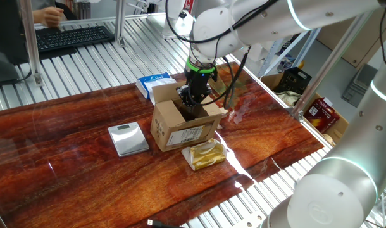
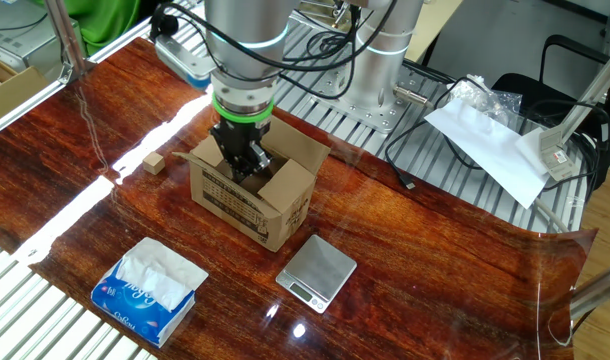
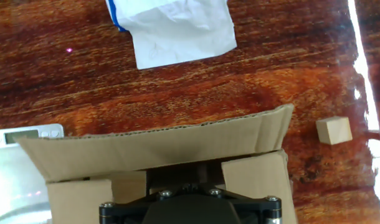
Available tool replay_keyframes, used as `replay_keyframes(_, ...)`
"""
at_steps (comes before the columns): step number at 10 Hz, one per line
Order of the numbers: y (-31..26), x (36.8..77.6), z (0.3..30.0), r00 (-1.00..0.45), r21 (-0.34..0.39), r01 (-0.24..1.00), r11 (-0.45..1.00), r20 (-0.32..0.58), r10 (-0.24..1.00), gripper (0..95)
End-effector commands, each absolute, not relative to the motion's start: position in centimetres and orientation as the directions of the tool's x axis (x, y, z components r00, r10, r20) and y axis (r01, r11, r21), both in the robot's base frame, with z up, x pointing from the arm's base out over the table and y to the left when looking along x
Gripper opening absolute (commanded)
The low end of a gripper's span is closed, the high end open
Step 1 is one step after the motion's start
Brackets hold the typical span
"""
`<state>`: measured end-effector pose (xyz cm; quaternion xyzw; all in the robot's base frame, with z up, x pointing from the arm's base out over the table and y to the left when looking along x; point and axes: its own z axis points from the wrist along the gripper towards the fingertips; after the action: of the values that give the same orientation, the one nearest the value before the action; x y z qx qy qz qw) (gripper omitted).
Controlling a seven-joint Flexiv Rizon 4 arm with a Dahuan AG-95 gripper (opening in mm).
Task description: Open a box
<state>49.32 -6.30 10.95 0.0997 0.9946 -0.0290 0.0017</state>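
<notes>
Stands mid-tabletop (image 1: 66,126): brown cardboard box (image 1: 180,130), flaps up, barcode label facing near. Reaches down into the open top, pincer (image 1: 192,100) fully closed, grasp on anything impossible to tell. Lie around it: scale (image 1: 128,138) left, tissue pack (image 1: 156,82) behind, yellow packet (image 1: 205,154) in front.

A: What sort of place is this?
B: A robotics lab. A wood-grain table (image 1: 66,133) sits on aluminium framing (image 1: 120,25), cables (image 2: 415,150) trail across it, and a person's hand (image 1: 50,14) rests by a computer keyboard (image 1: 73,37).
</notes>
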Motion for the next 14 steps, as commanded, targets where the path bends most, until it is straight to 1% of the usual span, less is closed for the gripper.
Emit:
replay_keyframes(1, -6.3, 49.3, 11.0, -0.995, -0.117, 0.101, 0.988, -0.023, 0.099, 0.0)
replay_keyframes(5, -6.4, 49.0, 10.9, -0.998, -0.129, 0.043, 0.991, -0.041, 0.038, 0.0)
replay_keyframes(7, -6.6, 48.8, 10.9, -0.998, -0.117, 0.046, 0.992, -0.043, 0.042, 0.0)
replay_keyframes(10, -7.3, 48.7, 11.0, -0.999, -0.116, 0.036, 0.993, -0.041, 0.032, 0.0)
replay_keyframes(12, -7.6, 48.8, 11.1, -0.999, -0.136, 0.032, 0.99, -0.041, 0.027, 0.0)
replay_keyframes(14, -7.7, 48.7, 11.3, -0.999, -0.19, 0.019, 0.982, -0.041, 0.011, 0.0)
